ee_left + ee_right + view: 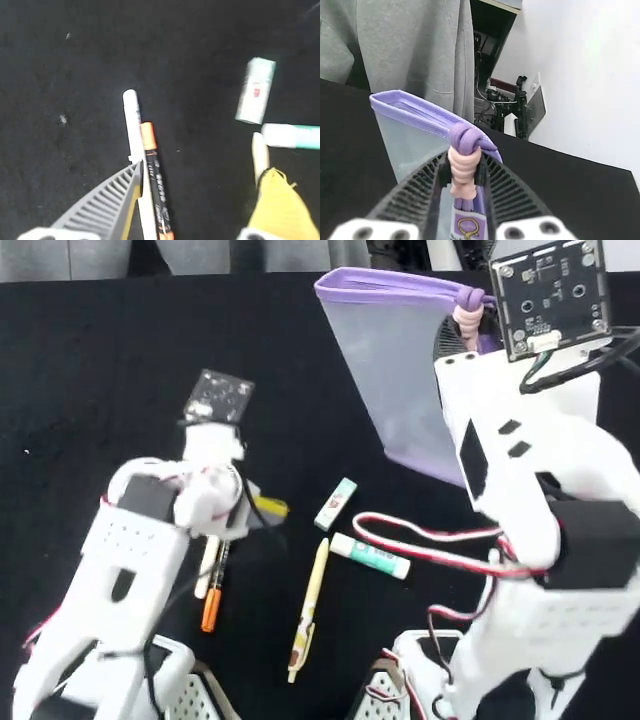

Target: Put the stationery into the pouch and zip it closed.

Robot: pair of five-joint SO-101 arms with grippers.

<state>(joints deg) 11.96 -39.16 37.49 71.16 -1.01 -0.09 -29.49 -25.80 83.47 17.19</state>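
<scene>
Currently, a yellow pen (308, 610), glue stick (370, 555) and eraser (336, 503) are lying on the table (100, 360), centre. The left gripper (205, 172) is hovering spread over two pens (150, 160) at left. Far right, the right gripper (465, 170) is pinching the cord (465, 150) of the open pouch (400, 370).

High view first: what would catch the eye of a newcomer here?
The purple pouch stands out, held upright with its mouth open at the far side of the table, the right claw shut on its knotted cord. Nearer, the left claw hangs open over a white pen and an orange-capped pen lying side by side.
</scene>
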